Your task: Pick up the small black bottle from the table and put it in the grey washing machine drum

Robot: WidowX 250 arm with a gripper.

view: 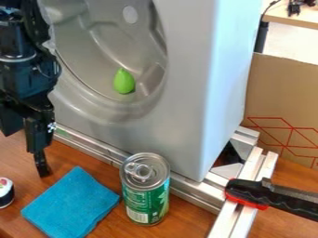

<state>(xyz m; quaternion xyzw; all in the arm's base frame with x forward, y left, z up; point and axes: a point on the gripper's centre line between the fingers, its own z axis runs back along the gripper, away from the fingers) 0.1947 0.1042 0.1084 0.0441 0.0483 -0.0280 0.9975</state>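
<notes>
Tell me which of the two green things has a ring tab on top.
The tall can on the wooden table: its silver lid carries a ring tab. The other, a small drop-shaped thing in the grey basin, has none.

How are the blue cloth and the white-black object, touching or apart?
Apart. The camera view shows wood between the blue cloth and the object.

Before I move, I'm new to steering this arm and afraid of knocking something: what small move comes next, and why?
I'd probably ease the gripper slightly toward the blue cloth. It hangs close beside the cloth's edge, and the upright green can stands on the cloth's other side, so a short move seems unlikely to knock it.
</notes>
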